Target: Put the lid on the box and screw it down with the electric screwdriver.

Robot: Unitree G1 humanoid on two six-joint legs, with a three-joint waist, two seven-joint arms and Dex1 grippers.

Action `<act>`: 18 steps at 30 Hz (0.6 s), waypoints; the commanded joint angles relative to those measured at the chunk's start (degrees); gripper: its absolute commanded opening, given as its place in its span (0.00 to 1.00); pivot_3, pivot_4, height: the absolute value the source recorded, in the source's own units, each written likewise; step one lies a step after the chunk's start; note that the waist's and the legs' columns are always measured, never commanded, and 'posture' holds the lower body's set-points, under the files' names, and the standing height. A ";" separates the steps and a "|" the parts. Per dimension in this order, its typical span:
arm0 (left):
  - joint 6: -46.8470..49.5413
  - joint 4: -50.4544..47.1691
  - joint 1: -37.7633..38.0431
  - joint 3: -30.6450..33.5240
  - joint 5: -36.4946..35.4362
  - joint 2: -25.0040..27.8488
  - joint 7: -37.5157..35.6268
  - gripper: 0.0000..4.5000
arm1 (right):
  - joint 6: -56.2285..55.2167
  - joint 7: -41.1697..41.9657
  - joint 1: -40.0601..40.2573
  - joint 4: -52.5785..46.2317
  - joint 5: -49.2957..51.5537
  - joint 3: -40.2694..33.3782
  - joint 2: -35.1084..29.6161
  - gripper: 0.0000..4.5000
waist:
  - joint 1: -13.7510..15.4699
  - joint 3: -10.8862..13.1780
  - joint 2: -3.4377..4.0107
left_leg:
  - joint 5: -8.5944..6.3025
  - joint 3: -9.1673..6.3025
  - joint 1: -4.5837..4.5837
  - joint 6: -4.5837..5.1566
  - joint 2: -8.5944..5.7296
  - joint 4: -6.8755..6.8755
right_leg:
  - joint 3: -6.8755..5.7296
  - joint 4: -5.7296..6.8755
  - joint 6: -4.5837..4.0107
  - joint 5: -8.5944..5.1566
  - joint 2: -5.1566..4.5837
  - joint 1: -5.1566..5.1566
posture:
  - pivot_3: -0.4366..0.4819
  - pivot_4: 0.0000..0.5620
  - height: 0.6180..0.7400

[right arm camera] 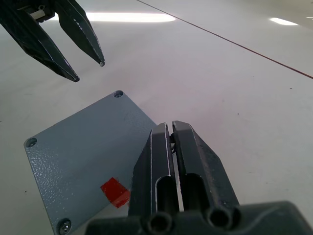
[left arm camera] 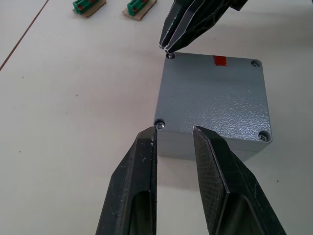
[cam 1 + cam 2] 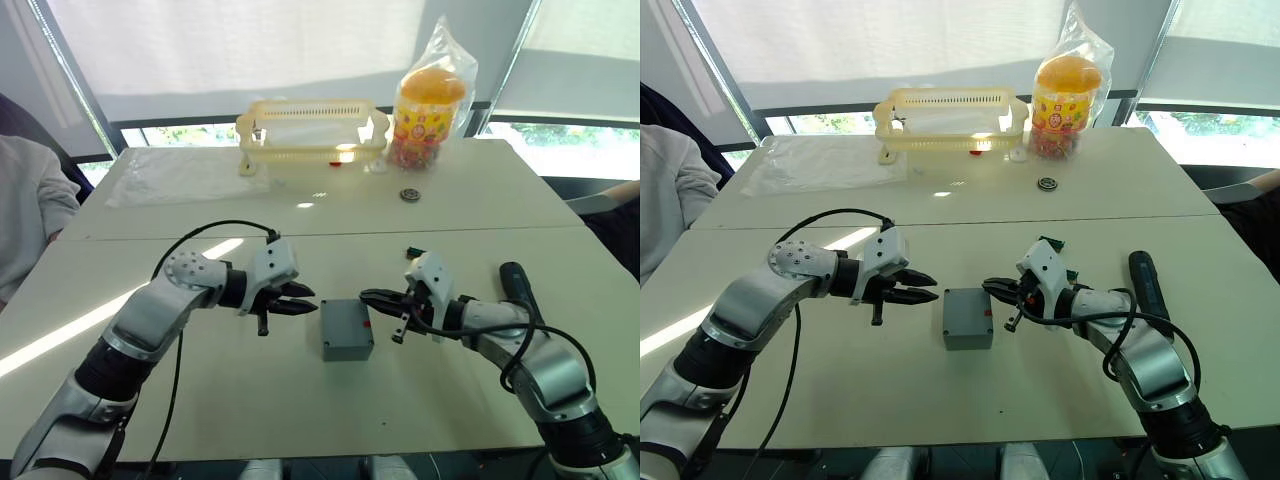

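The grey box (image 3: 346, 340) stands in the middle of the near table. The lid (image 2: 210, 93) lies flat on top of it, with screws showing in its corners and a small red mark (image 2: 220, 60) at one edge. My left gripper (image 3: 300, 298) hovers just left of the box, open, its fingertips beside a corner screw (image 2: 159, 124) and holding nothing. From the right, my right gripper (image 3: 368, 296) points its shut, empty tips at the lid's far corner. The black electric screwdriver (image 3: 515, 285) lies on the table beside my right forearm.
A yellow slotted basket (image 3: 312, 130) and a bagged snack jar (image 3: 430, 105) stand at the far table's back edge, with a small dark disc (image 3: 409, 194) in front. A clear plastic sheet (image 3: 185, 170) lies far left. Small green connectors (image 2: 88, 6) lie beyond the box. A person's sleeve (image 3: 30, 200) is at the left.
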 commanded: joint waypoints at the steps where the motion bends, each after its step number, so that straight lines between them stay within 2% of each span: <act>1: -0.62 -1.30 -0.55 0.81 -0.13 -0.27 0.23 0.25 | -1.14 0.32 -1.24 -0.31 -0.38 0.21 0.29 0.06 | 0.00 0.00 0.00 | 0.00 0.00 0.00 0.00 0.00 0.00 | 0.00 0.00 0.00 0.00 0.00 0.00 | 0.48 0.27 1.00; 3: -0.66 -1.22 -0.60 0.75 -0.08 -0.45 0.29 0.25 | -1.33 0.70 -1.43 -0.24 -0.51 0.22 0.05 0.20 | 0.00 0.00 0.00 | 0.00 0.00 0.00 0.00 0.00 0.00 | 0.00 0.00 0.00 0.00 0.00 0.00 | 0.48 0.27 1.00; 8: -0.73 -0.62 -1.06 0.96 -0.18 -1.05 0.14 0.25 | 0.25 1.30 -1.97 -1.99 1.13 -2.38 -1.08 0.77 | 0.05 0.00 0.00 | 0.00 0.00 0.00 0.00 0.00 0.00 | 0.00 0.00 0.00 0.00 0.00 0.00 | 0.48 0.27 1.00; 9: -0.84 -0.41 -1.22 0.98 -0.15 -1.12 0.04 0.25 | 0.94 1.52 -2.08 -2.69 1.90 -3.30 -1.52 0.91 | 0.05 0.00 0.00 | 0.00 0.00 0.00 0.00 0.00 0.00 | 0.00 0.00 0.00 0.00 0.00 0.00 | 0.48 0.27 1.00; 10: -1.07 -0.07 -1.48 1.01 -0.12 -1.15 -0.17 0.25 | 2.19 1.96 -2.19 -3.85 3.36 -4.85 -2.31 0.99 | 0.08 0.00 0.00 | 0.00 0.00 0.00 0.00 0.00 0.00 | 0.00 0.00 0.00 0.00 0.00 0.00 | 0.48 0.27 1.00; 14: -2.50 2.24 -3.74 1.48 -0.50 -1.47 -1.72 0.25 | 13.59 1.17 -5.53 -6.30 15.79 -16.86 -5.38 0.99 | 0.13 0.02 -0.02 | 0.00 0.00 -0.01 0.00 0.00 0.01 | 0.00 -0.01 0.00 0.00 0.00 0.01 | 0.48 0.27 1.00; 16: -3.22 3.61 -6.21 1.85 -1.78 -2.10 -3.80 0.25 | 24.48 1.08 -10.81 -1.62 22.13 -25.22 -11.64 0.99 | 0.24 0.11 0.03 | 0.00 -0.01 -0.01 0.00 0.00 0.02 | 0.00 0.01 -0.01 0.00 -0.01 0.01 | 0.48 0.27 1.00; 18: -4.16 4.19 -8.01 1.58 -2.29 -2.56 -5.66 0.25 | 30.79 2.33 -13.36 3.43 23.36 -28.51 -18.95 0.99 | 0.56 0.11 0.02 | 0.00 -0.01 -0.09 0.00 -0.04 0.02 | -0.02 -0.01 -0.07 -0.03 -0.08 -0.05 | 0.48 0.27 1.00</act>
